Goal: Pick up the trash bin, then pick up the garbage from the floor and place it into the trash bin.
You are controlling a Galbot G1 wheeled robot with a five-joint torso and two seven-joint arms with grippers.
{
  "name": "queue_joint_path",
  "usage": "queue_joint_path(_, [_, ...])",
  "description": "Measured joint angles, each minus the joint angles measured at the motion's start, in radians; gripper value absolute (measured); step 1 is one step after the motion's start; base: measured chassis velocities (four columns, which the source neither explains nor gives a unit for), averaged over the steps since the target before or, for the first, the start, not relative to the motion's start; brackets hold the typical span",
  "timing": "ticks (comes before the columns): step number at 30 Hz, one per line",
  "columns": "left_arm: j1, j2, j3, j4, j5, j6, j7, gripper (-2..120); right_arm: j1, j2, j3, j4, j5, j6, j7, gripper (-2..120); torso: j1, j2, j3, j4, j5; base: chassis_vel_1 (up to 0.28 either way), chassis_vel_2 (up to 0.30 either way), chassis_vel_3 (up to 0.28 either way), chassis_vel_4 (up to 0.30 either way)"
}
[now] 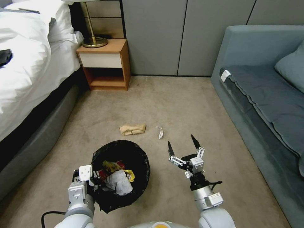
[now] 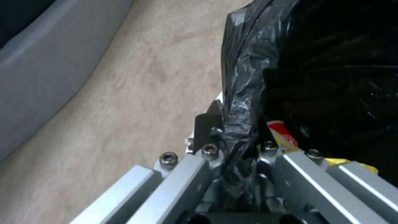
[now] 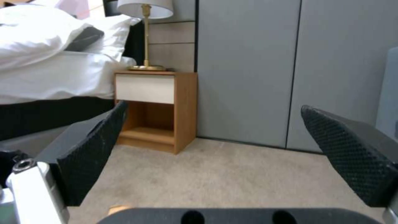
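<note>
Black glossy liner fills the round trash bin point(image 1: 122, 174) low and left of centre in the head view, with yellow wrappers, a red carton and white tissue already inside. Your left claw point(image 1: 90, 179) is clamped on its near-left rim and carries it. Two pieces of garbage lie on the beige carpet point(image 1: 177, 104) above the bin in the frame: a crumpled brown paper bag point(image 1: 132, 129) and, to its right, a small white scrap of wrapper point(image 1: 160, 132). Your right claw point(image 1: 184, 146) hangs spread wide and empty, just below and right of the scrap. I'd take the scrap first; come straight down so one finger lands on each side of it, since thin paper will likely slide on carpet.

From the left wrist, the claw point(image 2: 234, 146) pinches the liner point(image 2: 244, 93) at the rim point(image 2: 221, 97); keep the bin level while the other arm works.

From the right wrist, both black textured fingers point(image 3: 91, 149) stand far apart with nothing between them, pointing toward the wooden nightstand point(image 3: 155, 105). You'll want to tilt the wrist downward before closing.
</note>
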Motion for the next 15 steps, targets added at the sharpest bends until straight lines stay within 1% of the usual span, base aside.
queue_joint_path(6, [0.0,0.001,-0.001,-0.001,-0.002,0.0,0.0,0,0.008,0.001,-0.001,-0.002,-0.003,0.002,-0.003,100,0.0,0.0,0.0,0.0003,0.0005,-0.267,0.247,0.265,-0.257])
queue_joint_path(8, [-0.001,0.002,-0.003,-0.001,-0.003,0.0,0.0,0,0.01,0.001,-0.004,0.003,-0.006,0.002,-0.004,100,0.0,0.0,0.0,0.0001,-0.0002,-0.284,0.28,0.285,-0.279])
queue_joint_path(10, [-0.002,0.002,-0.002,-0.001,-0.005,0.001,0.0,0,0.012,0.003,-0.012,0.006,-0.012,0.001,-0.009,100,0.0,0.0,0.0,0.0,0.0006,-0.292,0.281,0.287,-0.282])
queue_joint_path(12, [-0.003,0.002,-0.002,-0.001,-0.005,0.001,0.0,0,0.014,0.005,-0.014,0.006,-0.015,0.001,-0.013,100,0.0,0.0,0.0,0.0002,-0.0001,-0.243,0.258,0.293,-0.259])
queue_joint_path(13, [-0.003,0.002,-0.002,-0.001,-0.006,0.001,0.0,0,0.015,0.005,-0.015,0.006,-0.018,0.001,-0.017,100,0.0,0.0,0.0,0.0002,0.0006,-0.243,0.265,0.264,-0.259])
queue_joint_path(15, [-0.004,0.002,-0.002,-0.001,-0.006,0.001,0.0,0,0.017,0.006,-0.016,0.006,-0.019,0.002,-0.019,100,0.0,0.0,0.0,0.0003,0.0004,-0.243,0.265,0.196,-0.224])
